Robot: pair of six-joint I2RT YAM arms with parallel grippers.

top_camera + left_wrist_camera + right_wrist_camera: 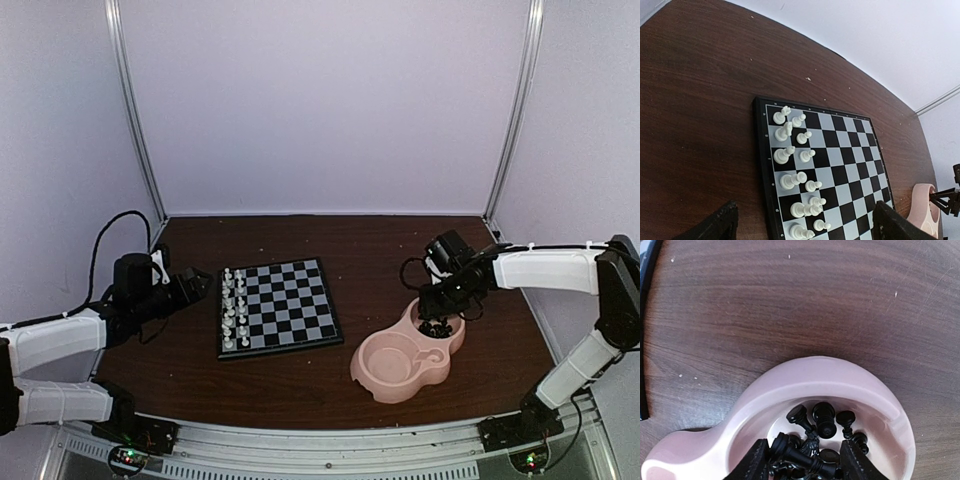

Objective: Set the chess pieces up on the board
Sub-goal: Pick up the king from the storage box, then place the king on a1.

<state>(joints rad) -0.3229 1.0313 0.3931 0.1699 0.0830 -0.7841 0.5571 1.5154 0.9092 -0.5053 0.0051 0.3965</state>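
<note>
From above, the board (278, 305) sat mid-table in front of the left arm, with white pieces (232, 310) lined up in two files along its left edge. The left gripper (203, 283) hovered just off that edge. Its own camera settled the matter: both fingers (720, 222) were spread wide at the bottom corners, nothing between them, and the white men stood upright on their squares below.

Over on the right, the overhead showed only the right gripper (437, 318) dipped into the far bowl of the pink dish (372, 385). The wrist view gave the rest: black pieces (822, 422) were heaped in that bowl, and one lay crosswise between the jaws, which stood part-way open. Gripped or merely flanked, I could not tell. The dish stood apart from the board, to its right.

All of it rested on a dark wood-grain table (380, 245). Pale lilac walls (320, 100) rose behind, with metal uprights (135, 110) in the back corners and an aluminium rail (330, 452) along the near edge.
</note>
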